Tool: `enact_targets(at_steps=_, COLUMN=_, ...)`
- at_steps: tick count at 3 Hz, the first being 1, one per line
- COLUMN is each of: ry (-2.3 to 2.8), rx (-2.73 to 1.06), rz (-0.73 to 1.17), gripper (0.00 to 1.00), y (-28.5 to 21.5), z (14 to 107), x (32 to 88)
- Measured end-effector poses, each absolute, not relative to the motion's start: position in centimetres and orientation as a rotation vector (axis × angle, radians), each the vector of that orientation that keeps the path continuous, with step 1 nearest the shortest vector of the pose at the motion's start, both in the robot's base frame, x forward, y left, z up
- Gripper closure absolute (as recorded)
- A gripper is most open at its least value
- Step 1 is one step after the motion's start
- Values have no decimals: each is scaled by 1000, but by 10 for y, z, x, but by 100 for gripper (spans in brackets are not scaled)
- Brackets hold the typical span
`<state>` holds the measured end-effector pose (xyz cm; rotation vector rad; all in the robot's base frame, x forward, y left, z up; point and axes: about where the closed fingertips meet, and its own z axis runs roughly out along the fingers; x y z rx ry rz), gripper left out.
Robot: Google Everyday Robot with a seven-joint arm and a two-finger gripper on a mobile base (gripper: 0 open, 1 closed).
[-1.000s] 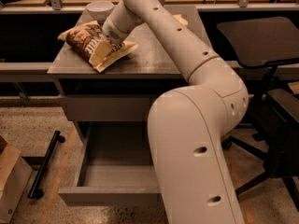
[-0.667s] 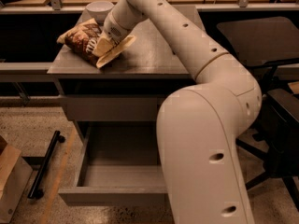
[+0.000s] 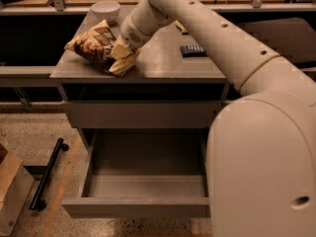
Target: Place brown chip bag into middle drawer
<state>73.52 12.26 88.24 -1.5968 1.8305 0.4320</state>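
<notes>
One robot arm reaches across a grey counter to the brown chip bag. The bag lies on the counter's left part, just in front of a white bowl. The gripper sits at the bag's cream-yellow end, touching it. Whether it grips the bag or only presses against it cannot be told.

Compared with a second ago, the bag is in nearly the same spot on the counter, while the arm's bulky lower body has swung to the right. That swing uncovers most of the middle drawer, which stands pulled out with its grey floor showing, below a closed upper drawer front.

As a judgement, the task is at an early stage: the bag has not left the counter, and the path down to the drawer is opening up.

White lettering shows on the bag's dark brown face, but no word or brand can be read. A small dark blue wrapper lies further right on the counter, well apart from the bag; its print is also unreadable.
</notes>
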Motion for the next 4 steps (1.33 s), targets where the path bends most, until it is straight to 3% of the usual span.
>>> enact_targets(at_steps=4, ry=2088, rx=-1663, rz=585, gripper=100, y=19, z=871, x=542)
